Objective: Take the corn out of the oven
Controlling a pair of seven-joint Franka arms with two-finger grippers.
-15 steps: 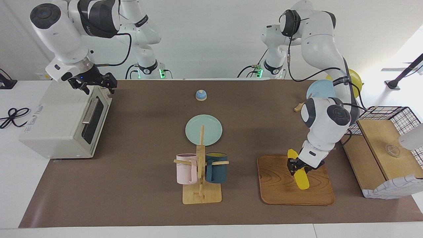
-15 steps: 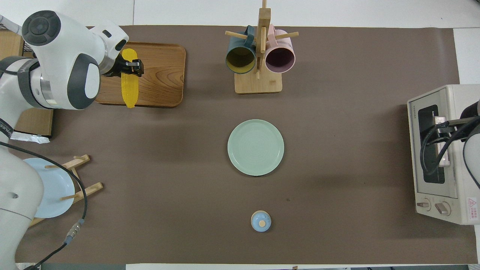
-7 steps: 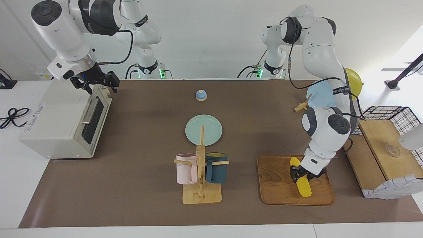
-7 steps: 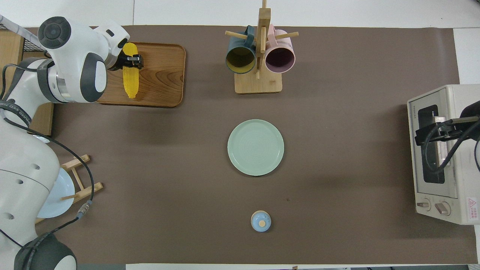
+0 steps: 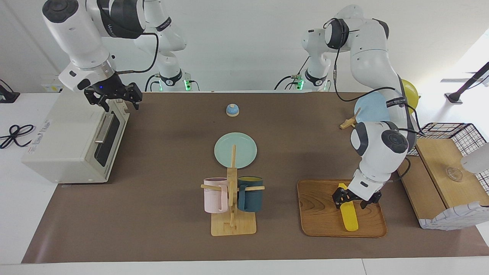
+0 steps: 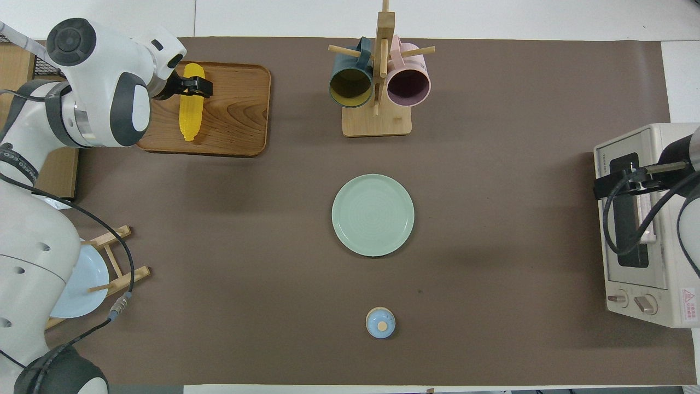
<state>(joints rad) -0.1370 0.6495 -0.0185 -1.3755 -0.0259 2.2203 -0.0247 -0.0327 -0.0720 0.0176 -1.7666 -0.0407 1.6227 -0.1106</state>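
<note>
The yellow corn (image 5: 349,218) lies flat on the wooden tray (image 5: 321,214) toward the left arm's end of the table; it also shows in the overhead view (image 6: 190,117) on the tray (image 6: 240,115). My left gripper (image 5: 354,198) is open just over the corn's thick end, fingers on either side; the overhead view shows it too (image 6: 192,87). The cream-white oven (image 5: 65,145) stands at the right arm's end with its door shut, and shows in the overhead view (image 6: 656,306). My right gripper (image 5: 116,100) is open and empty above the oven's top front edge (image 6: 618,183).
A mug rack (image 5: 232,198) with a pink and a dark blue mug stands mid-table beside the tray. A pale green plate (image 5: 240,147) lies nearer to the robots, then a small blue lidded pot (image 5: 232,110). A black wire basket with boards (image 5: 447,152) and a plate stand (image 5: 368,107) are at the left arm's end.
My left gripper has set the corn down flat on the tray and opened off it. My right gripper has risen a little above the oven's front edge.
</note>
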